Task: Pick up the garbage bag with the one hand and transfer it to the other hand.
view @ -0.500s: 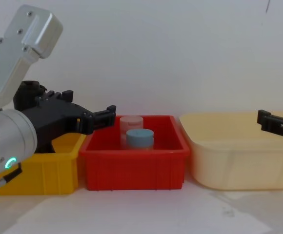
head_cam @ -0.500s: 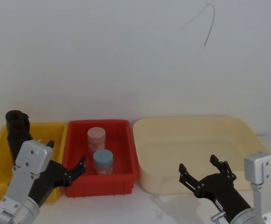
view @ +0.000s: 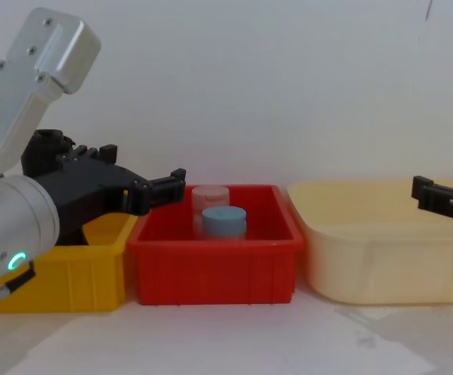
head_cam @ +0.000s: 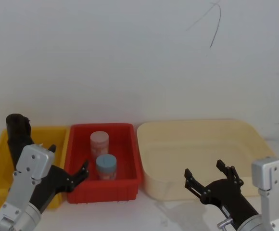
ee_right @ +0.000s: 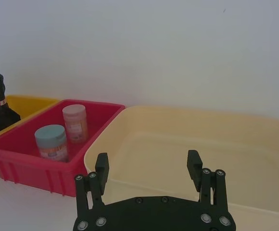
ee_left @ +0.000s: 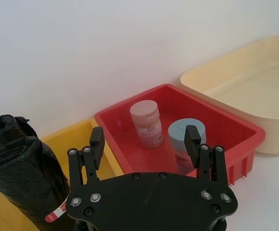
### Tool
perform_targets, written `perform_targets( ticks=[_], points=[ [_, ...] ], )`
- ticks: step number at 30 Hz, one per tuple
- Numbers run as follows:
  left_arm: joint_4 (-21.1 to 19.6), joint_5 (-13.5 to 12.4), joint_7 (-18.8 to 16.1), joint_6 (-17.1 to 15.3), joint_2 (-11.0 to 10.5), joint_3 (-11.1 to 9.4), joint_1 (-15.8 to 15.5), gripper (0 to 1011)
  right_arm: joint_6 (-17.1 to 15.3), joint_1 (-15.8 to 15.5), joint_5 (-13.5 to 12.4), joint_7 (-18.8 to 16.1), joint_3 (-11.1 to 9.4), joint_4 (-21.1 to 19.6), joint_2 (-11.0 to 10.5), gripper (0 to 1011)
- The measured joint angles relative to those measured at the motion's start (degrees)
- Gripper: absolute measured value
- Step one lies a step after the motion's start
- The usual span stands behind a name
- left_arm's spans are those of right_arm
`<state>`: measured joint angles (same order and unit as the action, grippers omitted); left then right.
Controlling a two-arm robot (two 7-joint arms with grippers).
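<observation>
Held the wide-open left gripper (ee_left: 145, 138) still beside the garbage bag (ee_left: 29, 178), no grasp yet; kept the right gripper (head_cam: 204, 169) wide, well apart from it.

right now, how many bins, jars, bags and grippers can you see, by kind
bins: 3 (yellow bin, red bin, cream bin)
jars: 2 (pink-lidded jar, blue-lidded jar)
garbage bag: 1
grippers: 2 (left gripper, right gripper)
total: 8
</observation>
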<state>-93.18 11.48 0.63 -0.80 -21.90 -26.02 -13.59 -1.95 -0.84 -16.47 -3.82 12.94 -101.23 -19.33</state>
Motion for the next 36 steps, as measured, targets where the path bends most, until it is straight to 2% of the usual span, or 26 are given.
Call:
perform_targets(
  ticks=[36],
  points=[
    [0.0,0.0,0.0,0.0,0.0,0.0,0.0,1000,0.0,0.0,0.0,0.0,0.0,0.0,0.0,1004]
  ],
)
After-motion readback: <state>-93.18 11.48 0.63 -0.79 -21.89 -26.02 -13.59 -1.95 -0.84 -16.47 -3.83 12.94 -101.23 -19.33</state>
